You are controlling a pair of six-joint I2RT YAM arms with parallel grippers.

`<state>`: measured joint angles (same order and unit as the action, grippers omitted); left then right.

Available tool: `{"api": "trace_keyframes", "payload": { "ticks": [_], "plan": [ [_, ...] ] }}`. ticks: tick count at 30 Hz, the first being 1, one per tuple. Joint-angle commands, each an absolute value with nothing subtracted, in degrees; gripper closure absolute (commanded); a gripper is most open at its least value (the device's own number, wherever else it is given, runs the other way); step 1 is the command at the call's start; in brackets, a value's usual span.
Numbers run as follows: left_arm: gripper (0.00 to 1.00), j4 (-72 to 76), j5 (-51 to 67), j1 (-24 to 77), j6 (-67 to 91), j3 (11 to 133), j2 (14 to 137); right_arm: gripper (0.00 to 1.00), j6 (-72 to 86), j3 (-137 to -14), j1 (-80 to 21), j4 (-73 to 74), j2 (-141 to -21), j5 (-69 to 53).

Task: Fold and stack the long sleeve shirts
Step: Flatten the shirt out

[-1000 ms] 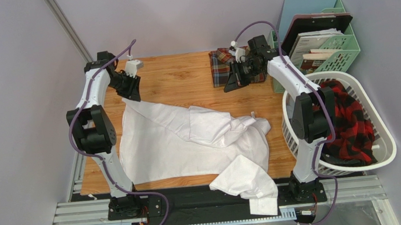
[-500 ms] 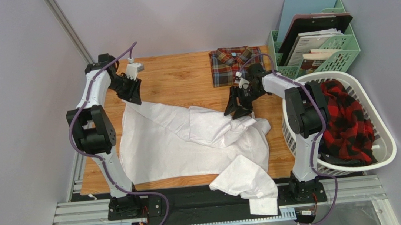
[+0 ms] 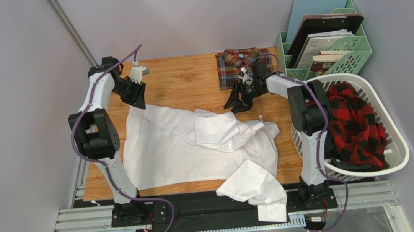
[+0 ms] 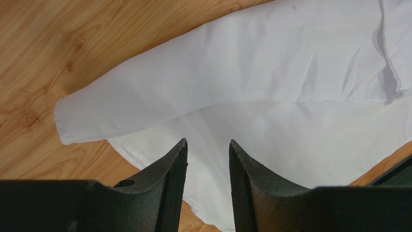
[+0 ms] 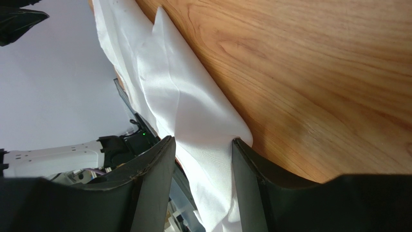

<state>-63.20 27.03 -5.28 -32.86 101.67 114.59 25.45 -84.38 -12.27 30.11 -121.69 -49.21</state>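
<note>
- Now my left gripper hangs over the far left corner of the white shirt, its fingers set moderately apart with nothing between them.
- From the left wrist, that corner of the white shirt lies flat on the table under the gripper, with one folded edge slanting across the wood.
- My right gripper sits low over the table, between the two shirts and just beyond the white one's far right edge.
- Its fingers also stand apart and grip nothing; from the right wrist, a point of white cloth shows in the gap between them.
- The white shirt is spread rumpled over the near half of the table, with its long axis running left to right.
- One sleeve lies bunched across its middle.
- Another sleeve trails off the near edge, cuff toward my bases.
- I cannot tell where its collar lies.
- The plaid shirt sits folded square at the far edge, collar toward the far side, well apart from the left gripper.
- To the right stands a basket holding red-and-black cloth, with a green rack behind it.
</note>
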Motion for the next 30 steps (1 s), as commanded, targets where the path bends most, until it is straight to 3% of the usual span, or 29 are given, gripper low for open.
{"api": "trace_keyframes", "payload": {
  "ticks": [1, 14, 24, 25, 29, 30],
  "plan": [
    [0.56, -65.04, 26.28, -5.45, -33.31, 101.95, 110.48, 0.49, 35.05, -84.47, -12.30, 20.40, -124.27, -55.10],
    [0.56, -66.62, 25.58, -5.54, -32.69, 102.66, 108.99, 0.49, 46.93, -69.97, -11.95, 9.69, -122.00, -61.17],
    [0.56, -66.27, 24.87, -5.54, -32.78, 99.67, 106.88, 0.55, 50.28, -81.28, -11.60, 2.99, -122.43, -61.70],
    [0.56, -66.36, 24.87, -5.45, -32.78, 99.75, 106.88, 0.58, 49.84, -83.91, -11.43, 3.68, -122.61, -61.70],
    [0.56, -67.67, 24.79, -5.45, -32.78, 100.81, 106.96, 1.00, 48.43, -88.49, -11.34, 4.57, -124.19, -63.36],
    [0.56, -67.94, 24.70, -5.45, -33.13, 101.42, 106.96, 1.00, 48.43, -88.85, -11.25, 4.57, -124.28, -63.63]
  ]
}}
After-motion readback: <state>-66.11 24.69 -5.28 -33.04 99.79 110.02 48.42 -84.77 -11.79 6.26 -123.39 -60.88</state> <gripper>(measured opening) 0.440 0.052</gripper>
